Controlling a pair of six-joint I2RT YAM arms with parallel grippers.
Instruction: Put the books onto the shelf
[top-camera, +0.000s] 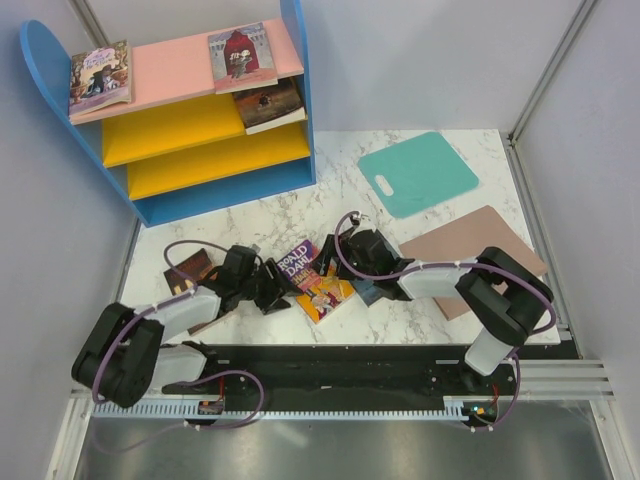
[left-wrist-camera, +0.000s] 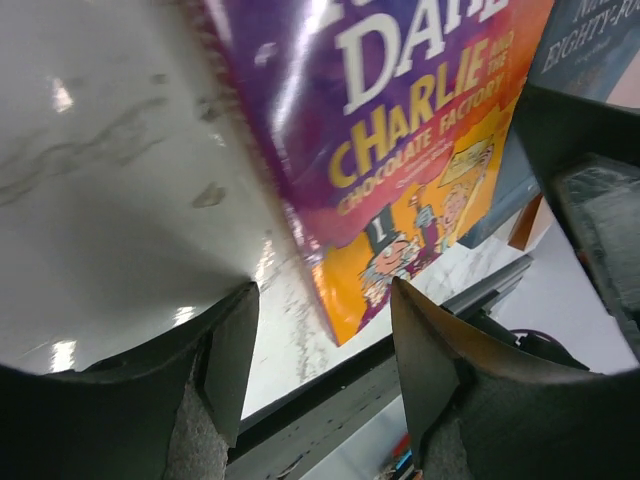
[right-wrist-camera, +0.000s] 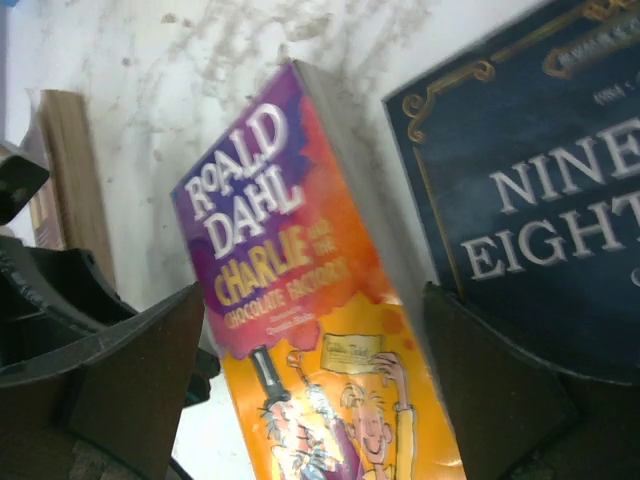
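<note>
The purple-yellow Roald Dahl book (top-camera: 316, 282) sits tilted on the marble table between both grippers. My left gripper (left-wrist-camera: 322, 300) is open, and the book's lower corner (left-wrist-camera: 345, 320) lies just beyond its fingertips. My right gripper (right-wrist-camera: 312, 300) is open wide, one finger on each side of the same book (right-wrist-camera: 300, 330); I cannot tell whether they touch it. A navy book (right-wrist-camera: 530, 200) lies right beside it. A brown book (top-camera: 188, 266) lies by the left arm. The shelf (top-camera: 300, 120) holds three books (top-camera: 100, 75), (top-camera: 240, 55), (top-camera: 270, 105).
A teal mat with a handle hole (top-camera: 418, 172) lies at the back right. A pinkish-brown flat mat (top-camera: 470, 240) lies under the right arm. The table's front rail (top-camera: 350, 360) runs close to the grippers.
</note>
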